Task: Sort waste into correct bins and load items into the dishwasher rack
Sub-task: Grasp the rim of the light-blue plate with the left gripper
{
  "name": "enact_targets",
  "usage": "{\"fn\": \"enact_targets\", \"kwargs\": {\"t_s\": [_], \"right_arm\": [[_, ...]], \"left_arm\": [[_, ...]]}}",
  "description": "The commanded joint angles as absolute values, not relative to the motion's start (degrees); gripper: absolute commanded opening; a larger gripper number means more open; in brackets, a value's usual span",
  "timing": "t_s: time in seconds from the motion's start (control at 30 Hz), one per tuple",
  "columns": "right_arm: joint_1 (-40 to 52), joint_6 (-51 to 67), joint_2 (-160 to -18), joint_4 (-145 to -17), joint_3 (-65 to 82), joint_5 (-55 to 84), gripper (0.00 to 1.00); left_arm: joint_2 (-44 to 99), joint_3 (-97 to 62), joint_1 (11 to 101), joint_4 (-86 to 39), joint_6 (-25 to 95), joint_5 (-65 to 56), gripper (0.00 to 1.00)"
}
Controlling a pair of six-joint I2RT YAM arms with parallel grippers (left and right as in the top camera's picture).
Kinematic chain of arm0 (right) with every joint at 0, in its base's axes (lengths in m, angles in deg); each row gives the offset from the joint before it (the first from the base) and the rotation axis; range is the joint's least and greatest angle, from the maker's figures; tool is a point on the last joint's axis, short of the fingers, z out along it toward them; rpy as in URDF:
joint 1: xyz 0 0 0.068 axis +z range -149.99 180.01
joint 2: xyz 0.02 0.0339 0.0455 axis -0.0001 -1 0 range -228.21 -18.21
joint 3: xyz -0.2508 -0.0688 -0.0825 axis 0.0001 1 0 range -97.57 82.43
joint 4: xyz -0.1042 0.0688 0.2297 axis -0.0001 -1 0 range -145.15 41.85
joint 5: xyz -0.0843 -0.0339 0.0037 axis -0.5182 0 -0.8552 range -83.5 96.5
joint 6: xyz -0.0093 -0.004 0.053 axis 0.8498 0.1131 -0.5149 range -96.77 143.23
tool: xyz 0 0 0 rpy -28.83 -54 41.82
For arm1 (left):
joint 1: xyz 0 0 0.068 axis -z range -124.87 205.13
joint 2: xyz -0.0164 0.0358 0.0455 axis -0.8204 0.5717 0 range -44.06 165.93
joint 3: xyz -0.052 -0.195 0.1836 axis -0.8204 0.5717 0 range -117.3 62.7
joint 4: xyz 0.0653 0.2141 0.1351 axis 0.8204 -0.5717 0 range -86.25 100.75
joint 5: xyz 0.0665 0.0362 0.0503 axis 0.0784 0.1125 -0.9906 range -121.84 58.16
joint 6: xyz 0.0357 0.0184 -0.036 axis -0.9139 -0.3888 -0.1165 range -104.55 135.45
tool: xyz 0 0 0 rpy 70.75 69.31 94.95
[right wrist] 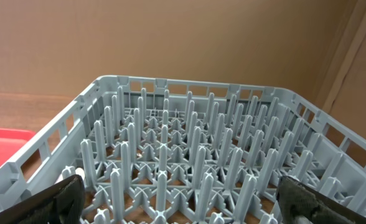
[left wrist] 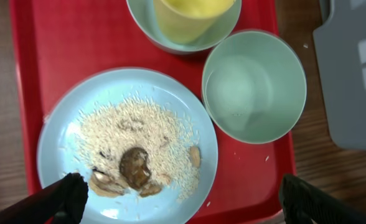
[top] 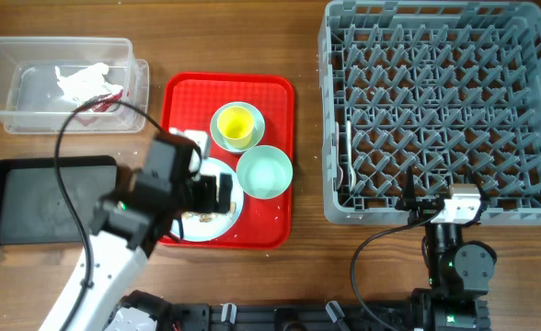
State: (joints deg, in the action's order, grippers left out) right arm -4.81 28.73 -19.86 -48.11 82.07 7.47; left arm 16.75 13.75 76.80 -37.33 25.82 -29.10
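Note:
The pale blue plate [left wrist: 127,146] lies on the red tray and carries brown and white food scraps [left wrist: 136,155]. My left gripper [left wrist: 180,202] is open high above the plate; overhead it [top: 211,193] covers part of the plate [top: 232,216]. The yellow cup [top: 235,124] stands in the small blue bowl [top: 255,115]. The mint green bowl [top: 265,172] sits beside them. The white napkin [top: 79,80] and red wrapper [top: 105,99] lie in the clear tub [top: 31,55]. The black tray [top: 40,198] is at the left. My right gripper [right wrist: 183,199] is open at the near wall of the grey rack [top: 436,110].
The red serving tray [top: 183,101] holds the dishes in the middle of the wooden table. A white utensil [top: 346,161] stands inside the rack's left side. The left arm's cable [top: 63,156] loops over the black tray and tub.

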Motion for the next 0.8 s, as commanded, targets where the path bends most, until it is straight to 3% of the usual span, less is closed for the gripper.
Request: {"fn": "enact_targets", "kwargs": {"t_s": [0.0,0.13,0.4,0.43,0.6,0.7,0.77], "right_arm": [[-5.10,29.28,-19.62,-47.79,82.14,6.51,1.00],[-5.10,29.28,-19.62,-47.79,82.12,6.51,1.00],[-5.10,29.28,-19.62,-47.79,82.12,6.53,1.00],[-5.10,29.28,-19.62,-47.79,82.14,6.51,1.00],[-5.10,29.28,-19.62,-47.79,82.14,6.51,1.00],[-5.10,29.28,-19.62,-47.79,82.14,6.51,1.00],[-5.10,29.28,-19.62,-47.79,82.14,6.51,1.00]], "left_arm": [[12.82,19.39,86.94,-36.78,36.38,-34.26,1.00],[18.15,19.52,104.71,-36.78,48.42,-49.40,1.00],[37.52,19.52,106.61,-29.50,48.90,-51.92,0.98],[37.71,19.65,106.61,-29.81,48.64,-53.07,0.91],[37.71,24.04,103.09,-25.98,46.94,-52.18,0.82],[37.78,24.65,102.48,-24.08,44.16,-51.85,0.62],[37.82,25.13,101.08,-23.01,44.18,-51.81,0.58]]}}
